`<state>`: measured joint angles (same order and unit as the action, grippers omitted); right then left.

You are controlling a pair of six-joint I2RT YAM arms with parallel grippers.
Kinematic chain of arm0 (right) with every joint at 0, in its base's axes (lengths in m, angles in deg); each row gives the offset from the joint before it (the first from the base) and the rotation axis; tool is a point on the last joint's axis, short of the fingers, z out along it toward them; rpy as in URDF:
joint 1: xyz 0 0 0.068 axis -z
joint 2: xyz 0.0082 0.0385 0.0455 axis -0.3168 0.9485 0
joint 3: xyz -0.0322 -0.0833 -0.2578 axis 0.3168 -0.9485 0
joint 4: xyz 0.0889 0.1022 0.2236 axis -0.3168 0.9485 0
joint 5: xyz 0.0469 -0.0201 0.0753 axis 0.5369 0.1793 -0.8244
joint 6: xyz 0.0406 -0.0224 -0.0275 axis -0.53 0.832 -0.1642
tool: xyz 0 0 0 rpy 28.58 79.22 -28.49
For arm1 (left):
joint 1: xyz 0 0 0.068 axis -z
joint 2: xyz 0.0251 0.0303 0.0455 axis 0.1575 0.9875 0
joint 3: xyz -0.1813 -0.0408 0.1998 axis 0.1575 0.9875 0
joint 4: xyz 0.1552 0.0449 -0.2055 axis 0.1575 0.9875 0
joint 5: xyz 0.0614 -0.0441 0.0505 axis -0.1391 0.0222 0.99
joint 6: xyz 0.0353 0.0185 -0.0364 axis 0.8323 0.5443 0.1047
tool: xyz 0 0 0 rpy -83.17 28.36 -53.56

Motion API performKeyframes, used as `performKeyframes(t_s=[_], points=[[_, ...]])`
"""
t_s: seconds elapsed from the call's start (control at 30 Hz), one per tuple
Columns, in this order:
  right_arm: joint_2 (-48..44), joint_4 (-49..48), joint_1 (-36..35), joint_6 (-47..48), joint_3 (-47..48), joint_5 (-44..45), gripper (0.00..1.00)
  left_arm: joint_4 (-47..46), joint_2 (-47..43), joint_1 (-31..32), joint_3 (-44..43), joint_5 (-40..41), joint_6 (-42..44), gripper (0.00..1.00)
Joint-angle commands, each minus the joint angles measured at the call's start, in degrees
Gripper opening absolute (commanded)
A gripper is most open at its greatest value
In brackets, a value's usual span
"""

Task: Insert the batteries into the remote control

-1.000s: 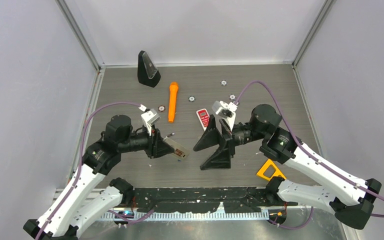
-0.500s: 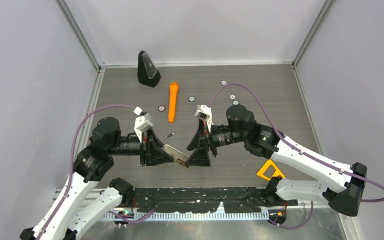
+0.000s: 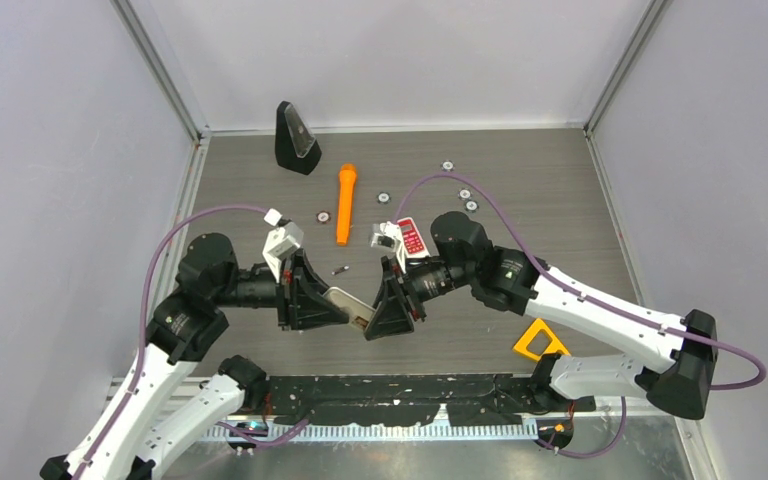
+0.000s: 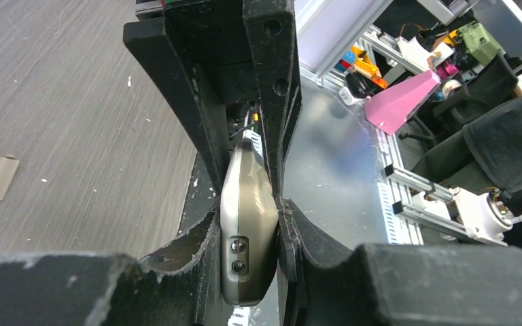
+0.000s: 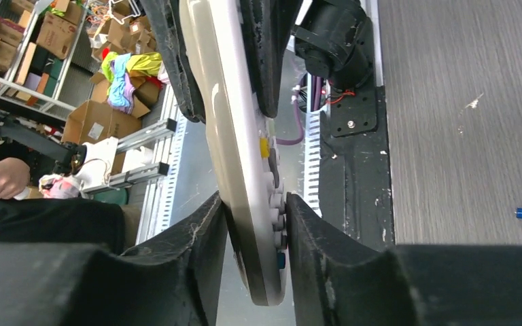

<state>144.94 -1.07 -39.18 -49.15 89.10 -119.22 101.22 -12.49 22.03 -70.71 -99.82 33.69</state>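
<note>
Reads bright and even from overhead, with only soft, short shadows on the table (image 3: 520, 160) and a flat tone on the pale walls (image 3: 50, 150). Looks sharp across the top view. Turns softer at both wrists: blurs the black fingers (image 4: 109, 285) of the left gripper (image 4: 248, 214) along the bottom edge, renders the remote control (image 4: 245, 183) in fair focus with a dull sheen on its side. Washes out on the metal plate (image 4: 326, 170) behind. Blurs the right gripper (image 5: 255, 204) the same way, stretches it wide at the edge, leaves the cardboard boxes (image 5: 88, 122) beyond crisp.
</note>
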Motion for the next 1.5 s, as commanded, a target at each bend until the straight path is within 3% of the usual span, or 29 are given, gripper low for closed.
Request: performKeyframes(t_s=[0.0, 0.2, 0.27, 0.4, 0.5, 0.57, 0.73, 0.87, 1.0, 1.1, 1.17, 1.23, 1.33, 1.4, 1.47], points=[[-0.3, -4.6, -0.2, -2.1, 1.7, -0.4, 0.35, -10.6, -1.1, 0.2, -0.6, -0.5, -6.7, 0.08], [-0.8, -13.3, 0.0, -8.3, 0.8, 3.7, 0.26, -41.9, -4.7, 0.1, 11.0, 11.6, -29.2, 0.35], [-0.3, -16.1, 0.0, -10.5, 1.0, 3.9, 0.25, -46.4, -4.9, 0.2, 12.7, 14.4, -32.0, 0.41], [1.0, -18.8, 0.0, -12.0, 1.6, 3.4, 0.25, -49.4, -4.7, 0.2, 13.8, 17.1, -33.7, 0.47], [1.3, -20.1, 0.0, -12.8, 1.5, 3.9, 0.25, -48.7, -4.5, 0.2, 13.8, 17.0, -33.4, 0.33], [1.1, -20.9, 0.0, -13.1, 1.2, 4.7, 0.25, -47.9, -5.0, 0.2, 14.0, 17.2, -33.3, 0.30], [-0.3, -24.0, 0.4, -15.2, -0.4, 7.3, 0.25, -46.1, -6.5, 0.2, 15.0, 19.2, -32.9, 0.43], [-1.1, -26.6, 0.7, -16.6, -2.1, 9.0, 0.25, -45.5, -7.5, 0.2, 15.5, 20.7, -32.8, 0.49], [-0.5, -27.7, 0.7, -17.0, -2.0, 8.2, 0.26, -46.4, -7.9, 0.2, 16.3, 21.5, -33.3, 0.40], [-0.5, -28.0, 0.7, -17.2, -2.1, 8.4, 0.27, -46.9, -7.5, 0.2, 16.6, 20.9, -33.5, 0.22], [-0.5, -28.0, 0.7, -17.3, -2.1, 8.5, 0.28, -46.8, -7.5, 0.2, 16.8, 20.8, -33.5, 0.03], [-0.6, -27.7, 0.7, -17.1, -2.3, 9.0, 0.37, -45.6, -7.8, 0.2, 16.8, 21.1, -32.9, 0.00], [-1.8, -27.0, 0.7, -15.9, -3.6, 10.5, 0.66, -40.3, -8.9, 0.2, 15.5, 23.3, -29.6, 0.00], [-3.4, -24.8, 0.9, -14.2, -4.1, 12.8, 0.79, -32.7, -9.8, 0.2, 13.3, 26.5, -25.4, 0.00], [-5.2, -21.5, 1.3, -12.6, -4.2, 16.0, 0.86, -23.0, -10.8, 0.2, 10.7, 31.5, -20.6, 0.00]])
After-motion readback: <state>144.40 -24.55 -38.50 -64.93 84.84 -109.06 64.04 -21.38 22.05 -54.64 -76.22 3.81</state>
